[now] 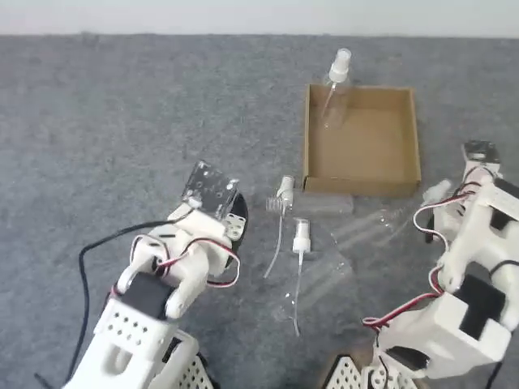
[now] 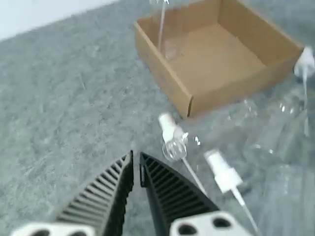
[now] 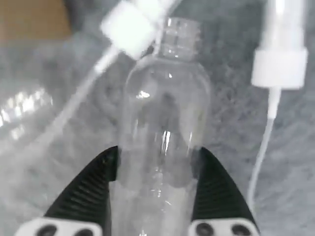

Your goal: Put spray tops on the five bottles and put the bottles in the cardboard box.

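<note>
My right gripper [image 3: 157, 162] is shut on a clear, uncapped bottle [image 3: 165, 108], one finger on each side of its body. Past the bottle's neck lie two white spray tops [image 3: 130, 24] [image 3: 280, 59]. In the high view the right gripper [image 1: 434, 212] sits just in front of the cardboard box's [image 1: 405, 182] near right corner. The left gripper [image 2: 136, 158] is shut with nothing in it, hovering over the carpet short of a spray top [image 2: 170, 129]; a second spray top [image 2: 222, 173] lies beside it. One capped bottle [image 1: 336, 85] leans in the box's far left corner.
Clear uncapped bottles lie on the grey carpet in front of the box [image 1: 324, 203] [image 1: 318, 275]. The loose spray tops [image 1: 284, 193] [image 1: 302, 235] have long thin tubes trailing toward the arms. The left part of the carpet is bare.
</note>
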You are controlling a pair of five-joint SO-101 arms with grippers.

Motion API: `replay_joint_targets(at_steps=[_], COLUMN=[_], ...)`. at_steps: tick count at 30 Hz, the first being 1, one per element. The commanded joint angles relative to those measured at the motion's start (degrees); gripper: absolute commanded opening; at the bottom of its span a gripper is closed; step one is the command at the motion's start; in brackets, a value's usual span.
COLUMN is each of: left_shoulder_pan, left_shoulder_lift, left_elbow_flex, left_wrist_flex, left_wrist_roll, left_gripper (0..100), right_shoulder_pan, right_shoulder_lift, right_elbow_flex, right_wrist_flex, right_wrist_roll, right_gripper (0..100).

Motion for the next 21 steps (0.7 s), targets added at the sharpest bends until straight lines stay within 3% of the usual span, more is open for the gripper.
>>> replay_joint_targets(at_steps=[1,5,10,16,21], left_shoulder_pan=[1.0,2.3,2.6,-1.4,0.5], left_shoulder_lift=[14.4,29.5,45.2,61.3,70.2], left_elbow_flex=[-8.2,-16.1,-26.1,-43.4,-51.6], left_wrist_flex=[0.4,0.6,-1.8,-2.9,0.4], left_wrist_roll=[-3.3,-3.6,-6.3,-6.0,-6.0], left_gripper=[2,3,15,15,15], right_shoulder_pan=[2.3,2.8,4.0,3.9,3.8], right_shoulder_lift=[-0.6,-0.6,-0.6,-0.6,-0.4], right_elbow_flex=[2.5,5.7,8.9,9.4,9.2], right_wrist_flex=[1.0,-3.1,-8.1,-9.5,-9.5], right_wrist_roll=[10.6,16.3,17.0,17.0,17.0], right_gripper=[3.9,3.7,3.7,3.7,3.7])
